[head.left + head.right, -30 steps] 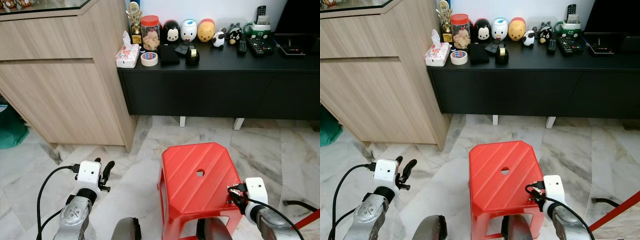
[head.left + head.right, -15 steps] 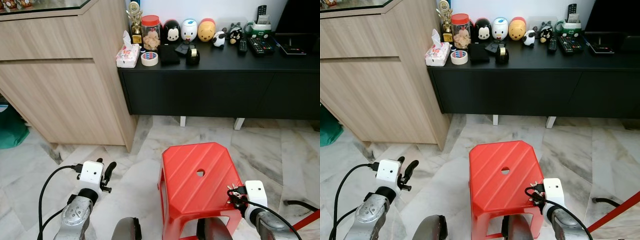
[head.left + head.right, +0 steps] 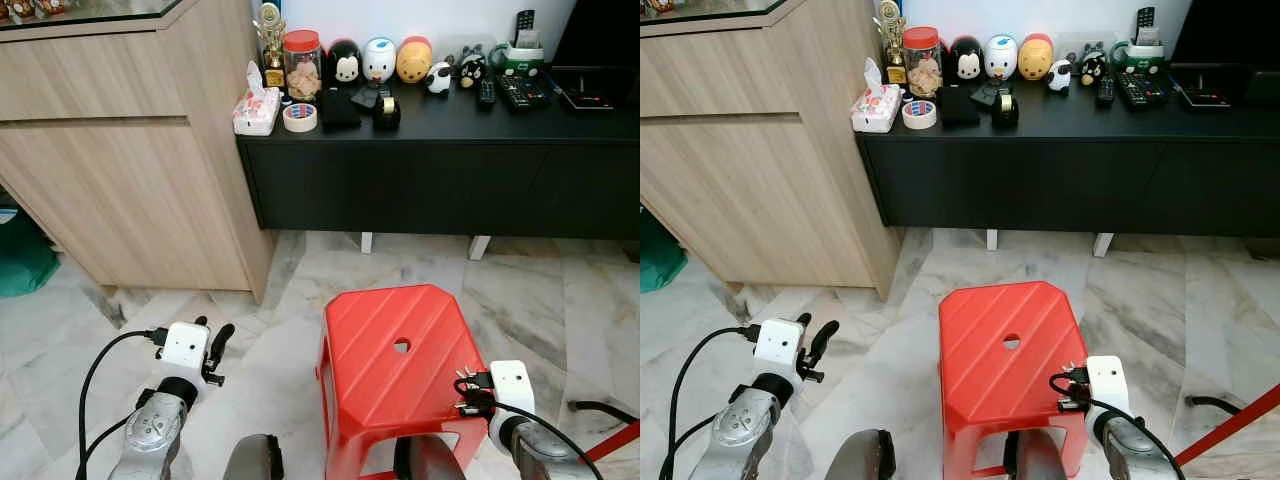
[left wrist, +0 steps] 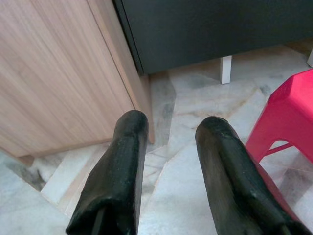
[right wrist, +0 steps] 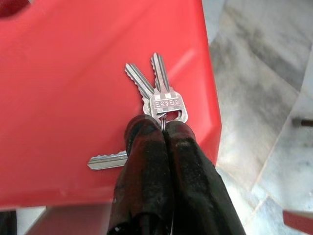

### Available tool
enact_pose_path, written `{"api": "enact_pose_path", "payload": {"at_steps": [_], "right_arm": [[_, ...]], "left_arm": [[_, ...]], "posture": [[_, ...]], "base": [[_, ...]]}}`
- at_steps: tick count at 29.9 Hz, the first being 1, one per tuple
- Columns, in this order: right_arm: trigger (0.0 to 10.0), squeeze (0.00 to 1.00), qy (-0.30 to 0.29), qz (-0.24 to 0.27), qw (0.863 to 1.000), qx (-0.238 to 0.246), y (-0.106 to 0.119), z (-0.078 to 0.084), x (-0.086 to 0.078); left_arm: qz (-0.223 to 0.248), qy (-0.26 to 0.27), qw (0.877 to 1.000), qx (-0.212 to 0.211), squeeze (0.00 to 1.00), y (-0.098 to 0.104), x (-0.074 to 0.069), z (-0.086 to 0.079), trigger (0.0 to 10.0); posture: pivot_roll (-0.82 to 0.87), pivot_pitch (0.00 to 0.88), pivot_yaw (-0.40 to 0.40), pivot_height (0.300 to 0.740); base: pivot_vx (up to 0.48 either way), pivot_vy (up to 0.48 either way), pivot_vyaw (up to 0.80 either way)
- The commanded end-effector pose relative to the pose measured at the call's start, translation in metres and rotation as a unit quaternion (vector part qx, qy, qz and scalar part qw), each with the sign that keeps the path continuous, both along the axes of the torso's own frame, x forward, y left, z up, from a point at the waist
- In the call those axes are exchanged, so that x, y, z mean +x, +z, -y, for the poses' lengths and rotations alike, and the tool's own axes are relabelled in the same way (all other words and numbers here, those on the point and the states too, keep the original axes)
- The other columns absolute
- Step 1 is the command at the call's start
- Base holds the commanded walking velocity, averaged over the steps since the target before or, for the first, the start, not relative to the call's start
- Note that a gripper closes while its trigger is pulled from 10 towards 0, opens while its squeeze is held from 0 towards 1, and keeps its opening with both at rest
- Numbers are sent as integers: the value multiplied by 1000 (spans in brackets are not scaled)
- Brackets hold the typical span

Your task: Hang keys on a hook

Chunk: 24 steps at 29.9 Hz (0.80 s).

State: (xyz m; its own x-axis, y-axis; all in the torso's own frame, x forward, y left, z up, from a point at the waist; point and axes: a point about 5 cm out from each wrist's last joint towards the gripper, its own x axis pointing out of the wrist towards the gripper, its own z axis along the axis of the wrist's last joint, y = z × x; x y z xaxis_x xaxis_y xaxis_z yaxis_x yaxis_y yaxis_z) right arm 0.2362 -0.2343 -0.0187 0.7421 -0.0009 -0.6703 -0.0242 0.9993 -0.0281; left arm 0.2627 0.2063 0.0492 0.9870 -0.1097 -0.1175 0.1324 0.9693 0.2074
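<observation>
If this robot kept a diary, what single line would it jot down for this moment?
right gripper: shut on bunch of silver metal keys, over red plastic stool | left gripper: open, idle above marble floor | hook: unseen

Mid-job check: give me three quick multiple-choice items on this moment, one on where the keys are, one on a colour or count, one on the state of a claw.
1. Where are the keys?
A. On the black cabinet
B. In the right claw, over the stool
C. On the marble floor

2. What colour is the stool?
A. Red
B. Blue
C. White

3. How is the left claw?
A. Shut on the keys
B. Shut on a tape roll
C. Open, holding nothing

Answers:
1. B, the right wrist view has the key ring pinched between the fingertips above the stool's top.
2. A, the seat is red in both eye views.
3. C, its fingers stand apart with bare floor between them.
</observation>
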Motion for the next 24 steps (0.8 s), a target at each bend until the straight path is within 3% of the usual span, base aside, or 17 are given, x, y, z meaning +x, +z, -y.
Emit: {"api": "enact_pose_path", "payload": {"at_steps": [1, 2, 3, 5, 10, 14, 18, 19, 20, 21, 24], "right_arm": [[1373, 0, 2, 34, 999, 6, 7, -5, 6], [1294, 0, -2, 49, 999, 5, 10, -6, 8], [196, 0, -7, 69, 998, 2, 14, -7, 11], [0, 0, -15, 92, 996, -8, 18, -8, 13], [0, 0, -51, 169, 984, -13, 33, -13, 20], [0, 0, -72, 249, 965, -39, 51, -17, 23], [0, 0, -95, 277, 956, -21, 57, -20, 25], [2078, 0, -93, 309, 946, 9, 67, -30, 29], [10000, 0, -88, 303, 948, 35, 66, -37, 31], [10000, 0, -85, 297, 950, 54, 64, -42, 32], [10000, 0, -108, 186, 975, 50, 37, -44, 31]], "left_arm": [[-14, 1, 1000, 12, 0, -6, -5, -4, 10000], [-15, 1, 1000, 13, 0, -7, -5, -4, 10000], [-17, 2, 1000, 15, 0, -8, -6, -4, 10000], [-20, 3, 1000, 15, 0, -10, -6, -4, 10000], [-32, 7, 999, 14, 0, -17, -11, -5, 10000], [-42, 11, 999, 15, 0, -23, -15, -6, 10000], [-48, 17, 999, 15, 0, -26, -17, -7, 10000], [-58, 22, 998, 15, 0, -32, -20, -8, 10000], [-61, 24, 998, 14, 0, -34, -21, -8, 10000], [-63, 24, 998, 14, 0, -35, -22, -8, 10000], [-66, 23, 997, 14, 0, -37, -22, -5, 10000]], "posture": [[49, 63, 55, 607], [48, 63, 55, 607], [48, 63, 55, 607], [48, 62, 53, 607], [46, 59, 49, 607], [48, 60, 47, 607], [44, 55, 40, 607], [42, 53, 37, 607], [38, 50, 36, 607], [37, 50, 35, 607], [38, 48, 28, 607]], "base": [[0, 0, 0], [0, 0, 0], [0, 0, 0], [0, 0, 0], [0, 0, 0], [0, 0, 0], [0, 0, 0], [0, 0, 0], [0, 0, 0], [0, 0, 0], [0, 0, 0]]}}
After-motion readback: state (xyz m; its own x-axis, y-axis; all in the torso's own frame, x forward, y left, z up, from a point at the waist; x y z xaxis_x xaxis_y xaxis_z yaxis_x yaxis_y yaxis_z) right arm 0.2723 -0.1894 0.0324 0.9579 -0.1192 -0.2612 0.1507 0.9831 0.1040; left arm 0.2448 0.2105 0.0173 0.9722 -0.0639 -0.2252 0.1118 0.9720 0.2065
